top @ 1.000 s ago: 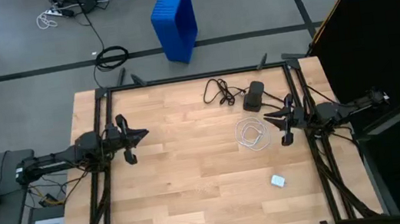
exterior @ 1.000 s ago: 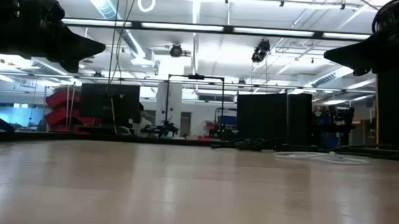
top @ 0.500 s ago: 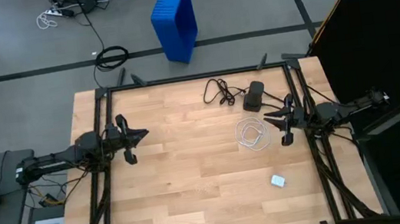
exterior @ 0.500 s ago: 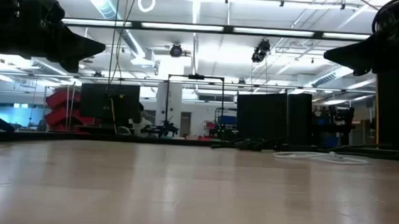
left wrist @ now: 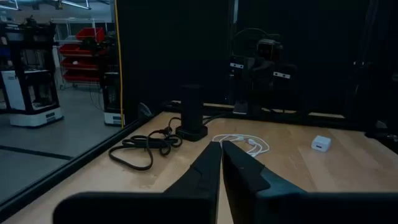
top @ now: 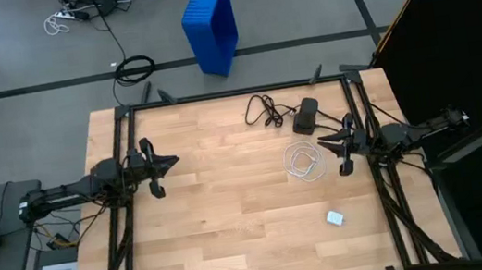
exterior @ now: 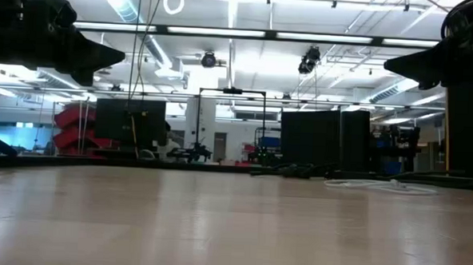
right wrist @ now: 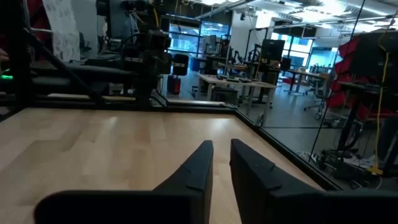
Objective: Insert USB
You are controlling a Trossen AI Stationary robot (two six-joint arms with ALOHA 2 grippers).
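The USB point(top: 304, 161) is a thin white cable wound in a small loop, lying flat on the right half of the table; it also shows in the left wrist view as the white loop point(left wrist: 242, 142) and in the low view as a thin line point(exterior: 378, 185). My right gripper point(top: 336, 148) hovers shut just right of the loop, pointing toward the table's left. My left gripper point(top: 170, 165) hovers shut over the left side of the table, far from the cable. Both touch nothing.
A black adapter box point(top: 306, 117) stands beyond the loop, its thin black cord point(top: 263, 111) trailing toward the far edge. A small white block point(top: 335, 218) lies nearer the near edge. A black frame rail point(top: 235, 92) borders the table. Bare wood fills the middle.
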